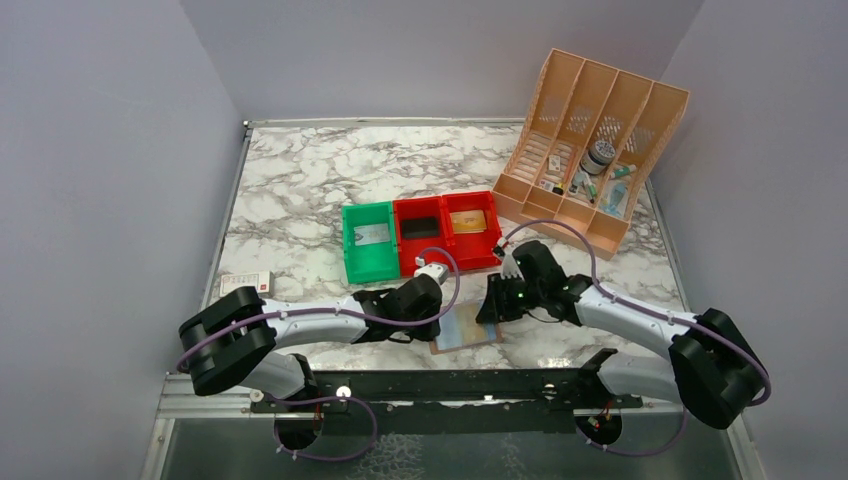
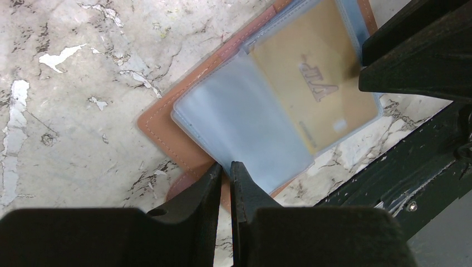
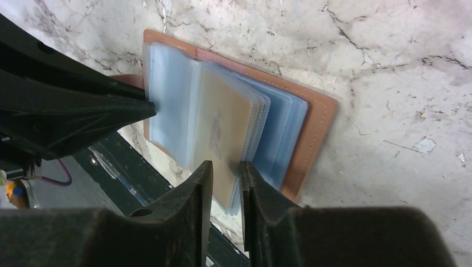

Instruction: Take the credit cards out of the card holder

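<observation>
The card holder lies open near the table's front edge, with brown leather and fanned pale blue pocket panels. A yellow-gold card sits in one clear pocket and also shows in the right wrist view. My left gripper is shut, its tips pressing on the holder's left edge. My right gripper is opening at the end of the pocket with the yellow-gold card. No dark grey card shows in the holder.
A green bin with a pale card and two red bins, one with a yellowish card, stand just behind the holder. A peach slotted organizer is at the back right. A small white box lies at the left. A black rail runs along the front edge.
</observation>
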`<state>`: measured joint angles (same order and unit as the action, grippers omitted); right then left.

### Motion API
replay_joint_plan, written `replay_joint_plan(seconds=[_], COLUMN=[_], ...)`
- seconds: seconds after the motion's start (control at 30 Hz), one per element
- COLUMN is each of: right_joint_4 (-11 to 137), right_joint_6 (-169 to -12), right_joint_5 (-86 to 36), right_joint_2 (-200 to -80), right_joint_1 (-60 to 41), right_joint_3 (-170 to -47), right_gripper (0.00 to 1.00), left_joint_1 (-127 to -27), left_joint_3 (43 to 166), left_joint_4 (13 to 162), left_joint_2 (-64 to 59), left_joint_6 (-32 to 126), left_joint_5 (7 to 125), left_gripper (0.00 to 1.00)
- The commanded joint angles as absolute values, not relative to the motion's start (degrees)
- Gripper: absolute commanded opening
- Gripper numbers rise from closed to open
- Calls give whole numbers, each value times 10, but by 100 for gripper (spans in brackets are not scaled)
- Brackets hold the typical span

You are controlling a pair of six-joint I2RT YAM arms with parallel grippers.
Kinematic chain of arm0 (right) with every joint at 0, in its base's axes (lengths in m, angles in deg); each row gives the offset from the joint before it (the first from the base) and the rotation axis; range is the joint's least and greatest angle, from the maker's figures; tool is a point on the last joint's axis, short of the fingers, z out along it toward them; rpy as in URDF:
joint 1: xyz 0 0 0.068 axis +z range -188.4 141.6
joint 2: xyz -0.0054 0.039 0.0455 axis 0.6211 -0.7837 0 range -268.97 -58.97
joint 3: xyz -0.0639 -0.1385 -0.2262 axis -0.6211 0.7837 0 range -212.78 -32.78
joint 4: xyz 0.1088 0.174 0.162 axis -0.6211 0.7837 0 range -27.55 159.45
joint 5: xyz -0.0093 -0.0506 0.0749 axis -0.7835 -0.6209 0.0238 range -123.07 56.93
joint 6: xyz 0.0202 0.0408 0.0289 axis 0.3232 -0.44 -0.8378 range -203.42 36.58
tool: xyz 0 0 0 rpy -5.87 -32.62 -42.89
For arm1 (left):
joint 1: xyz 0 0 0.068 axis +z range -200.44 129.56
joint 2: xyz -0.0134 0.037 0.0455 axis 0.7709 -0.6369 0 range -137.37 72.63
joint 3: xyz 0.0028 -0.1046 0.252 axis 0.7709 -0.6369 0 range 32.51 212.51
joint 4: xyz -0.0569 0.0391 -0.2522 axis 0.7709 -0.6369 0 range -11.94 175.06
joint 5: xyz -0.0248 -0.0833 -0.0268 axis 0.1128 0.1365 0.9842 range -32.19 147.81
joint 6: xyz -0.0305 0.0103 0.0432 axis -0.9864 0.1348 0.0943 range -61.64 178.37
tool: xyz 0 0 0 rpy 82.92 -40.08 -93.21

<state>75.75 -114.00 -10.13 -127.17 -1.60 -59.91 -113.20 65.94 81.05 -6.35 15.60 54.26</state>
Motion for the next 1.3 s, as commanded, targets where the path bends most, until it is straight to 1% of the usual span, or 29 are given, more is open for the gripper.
replay_joint_plan(seconds=[0.0,0.1,0.2,0.3,0.47,0.8,1.03,1.13,1.27], right_joint_4=[776,822,822,791,728,737,744,720,646], right_joint_6=[-1146,-1158,-1165,-1165,-1173,-1170,-1172,-1177,-1209], right_joint_5=[-111,-210,-231,-175,-95,-148,-160,-133,-70], right_joint_2=[-1270,-1248,-1224,-1225,-1264,-1309,-1300,-1305,-1303], right_joint_1=[-10,-10,-10,-10,-10,-10,-10,-10,-10], right_joint_3=[-620,-633,-633,-623,-598,-595,-591,-583,-560], right_gripper=[27,31,33,33,32,32,32,33,33], left_joint_1=[-1135,-1135,-1135,-1135,-1135,-1135,-1135,-1135,-1135], left_joint_3=[663,663,662,662,663,659,658,658,657], left_joint_4=[804,803,802,801,802,801,801,802,803], left_joint_2=[-53,-52,-52,-50,-50,-43,-43,-44,-45], left_joint_6=[159,159,159,159,160,158,157,157,157], left_joint_5=[527,526,526,524,525,523,524,524,525], left_gripper=[15,15,15,15,14,14,14,14,14])
